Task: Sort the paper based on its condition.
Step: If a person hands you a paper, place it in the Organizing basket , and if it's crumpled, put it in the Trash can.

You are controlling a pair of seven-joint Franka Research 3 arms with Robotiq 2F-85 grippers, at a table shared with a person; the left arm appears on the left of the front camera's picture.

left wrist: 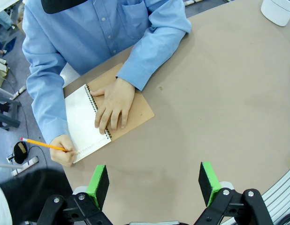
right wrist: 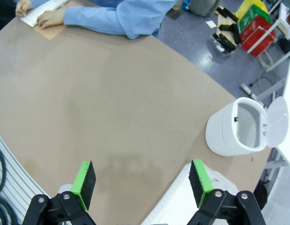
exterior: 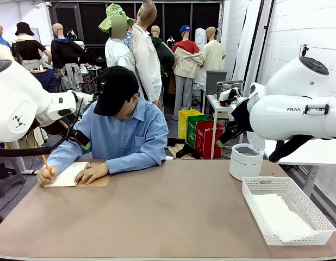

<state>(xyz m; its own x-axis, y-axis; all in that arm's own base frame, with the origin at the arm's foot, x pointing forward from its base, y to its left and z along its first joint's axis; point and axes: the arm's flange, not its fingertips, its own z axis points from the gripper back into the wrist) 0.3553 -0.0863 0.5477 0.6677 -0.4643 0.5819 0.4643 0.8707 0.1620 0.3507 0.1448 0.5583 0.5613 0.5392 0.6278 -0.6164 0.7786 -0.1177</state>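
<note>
A person in a blue shirt sits at the far left of the table and writes with a pencil (left wrist: pixel 41 144) on the white page (left wrist: pixel 81 119) of a spiral notebook with a brown cover (left wrist: pixel 140 110). The other hand rests flat on the notebook. White paper (exterior: pixel 279 213) seems to lie inside the lattice basket (exterior: pixel 315 215) at the front right. My left gripper (left wrist: pixel 153 183) hangs open high above the table, just on my side of the notebook, with nothing between its pads. My right gripper (right wrist: pixel 141 183) is also open and empty, high over the table's right part.
A white round bin (exterior: pixel 246 160) with its lid flipped open stands at the back right, and it shows in the right wrist view as the bin (right wrist: pixel 239 129). The brown tabletop (exterior: pixel 168 212) is bare between the notebook and the basket. Both arms are raised at the table's sides.
</note>
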